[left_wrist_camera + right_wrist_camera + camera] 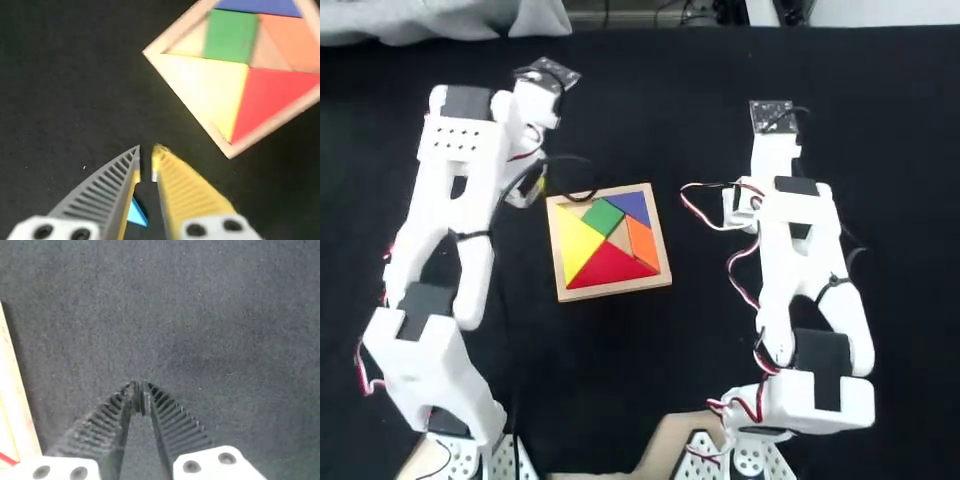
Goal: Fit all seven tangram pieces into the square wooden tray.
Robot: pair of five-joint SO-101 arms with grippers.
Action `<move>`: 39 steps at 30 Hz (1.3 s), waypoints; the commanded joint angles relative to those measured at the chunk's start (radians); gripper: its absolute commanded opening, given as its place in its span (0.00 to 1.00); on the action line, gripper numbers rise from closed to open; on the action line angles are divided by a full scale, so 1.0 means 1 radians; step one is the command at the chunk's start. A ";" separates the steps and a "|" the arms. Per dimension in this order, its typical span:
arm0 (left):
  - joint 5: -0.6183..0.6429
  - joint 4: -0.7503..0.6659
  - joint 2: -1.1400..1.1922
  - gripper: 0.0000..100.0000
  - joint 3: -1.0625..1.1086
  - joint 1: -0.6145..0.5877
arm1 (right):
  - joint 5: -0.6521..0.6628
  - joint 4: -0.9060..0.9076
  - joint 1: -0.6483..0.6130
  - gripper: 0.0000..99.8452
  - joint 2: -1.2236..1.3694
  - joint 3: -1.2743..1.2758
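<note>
Left gripper [146, 150] is nearly shut above a small light blue triangle [136, 212] just beside the wooden tray [615, 289], right gripper [138, 390] is closed and empty, so the left one probably wants to pick up the piece and square it over a bare gap before lowering it flat.

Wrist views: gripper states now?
Left gripper: shut, nothing seen between its fingertips, light blue piece on the cloth below.
Right gripper: shut, empty.

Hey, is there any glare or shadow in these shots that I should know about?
High view: the light is even, with no hard shadows around the tray on the black cloth. Left wrist view: light washes the yellow piece pale near its middle. Right wrist view: a faint darker patch lies on the cloth ahead of the right gripper.
</note>
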 commanded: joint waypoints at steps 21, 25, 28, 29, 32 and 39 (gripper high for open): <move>0.361 -0.775 0.115 0.03 0.384 0.168 | -0.006 -0.054 0.006 0.01 0.065 -0.054; 0.361 -0.773 0.120 0.03 0.384 0.202 | -0.006 -0.054 -0.008 0.01 0.065 -0.054; 0.361 -0.773 0.120 0.03 0.395 0.225 | -0.006 -0.052 -0.011 0.01 0.065 -0.054; 0.361 -0.773 0.120 0.03 0.395 0.232 | -0.006 -0.052 -0.009 0.01 0.065 -0.054; 0.361 -0.732 0.120 0.03 0.386 0.243 | -0.006 -0.052 -0.009 0.01 0.067 -0.054; 0.361 -0.686 0.109 0.03 0.384 0.251 | -0.006 -0.052 -0.009 0.01 0.068 -0.054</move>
